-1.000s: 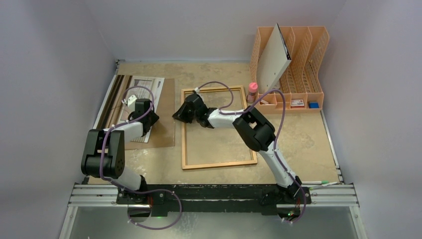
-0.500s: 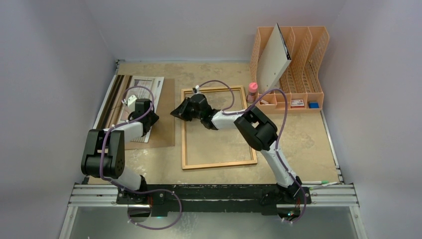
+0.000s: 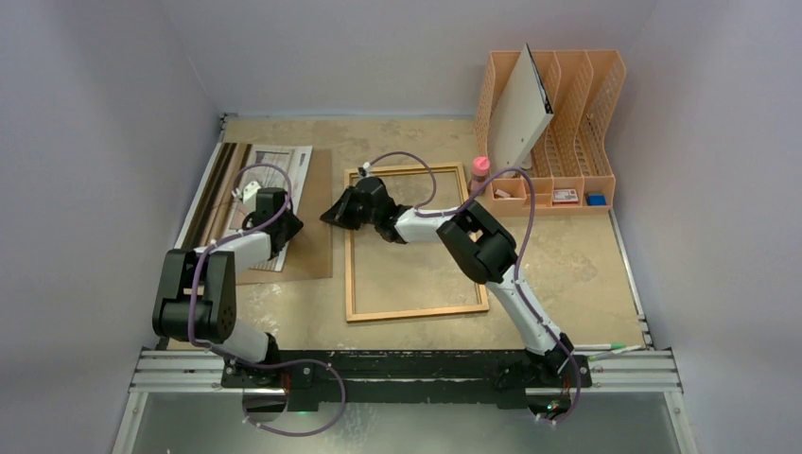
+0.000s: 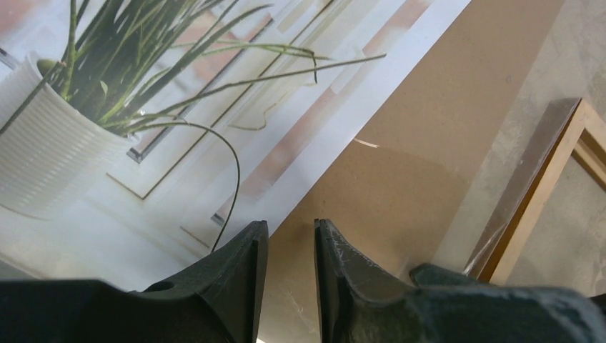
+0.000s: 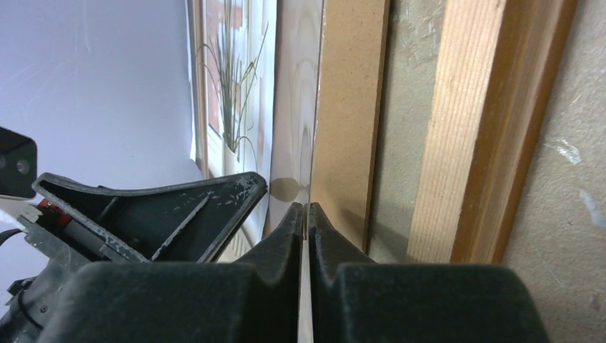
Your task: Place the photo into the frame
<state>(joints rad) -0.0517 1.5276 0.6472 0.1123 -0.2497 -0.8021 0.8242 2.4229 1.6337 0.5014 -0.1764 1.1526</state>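
Observation:
The photo [image 3: 279, 165] of a spiky plant lies on a plain brown backing board [image 3: 317, 180] at the left. The light wooden frame [image 3: 351, 265] lies flat in the middle of the table. My left gripper [image 3: 287, 227] hovers low at the photo's [image 4: 143, 128] right edge, open, with only the board [image 4: 443, 93] showing in its gap [image 4: 289, 225]. My right gripper [image 3: 328, 216] reaches past the frame's [image 5: 472, 128] left rail. It [image 5: 306, 207] is shut on the edge of a thin clear sheet [image 5: 296, 107] that lies over the board [image 5: 350, 107].
An orange file organiser [image 3: 567, 123] stands at the back right with a white board [image 3: 520, 109] leaning in it. A pink bottle [image 3: 480, 172] stands by the frame's far right corner. Dark strips [image 3: 213, 189] lie left of the photo. Walls close in on three sides.
My right gripper has barely moved, still just past the frame's left rail, and its jaws have closed. The left arm has stayed put.

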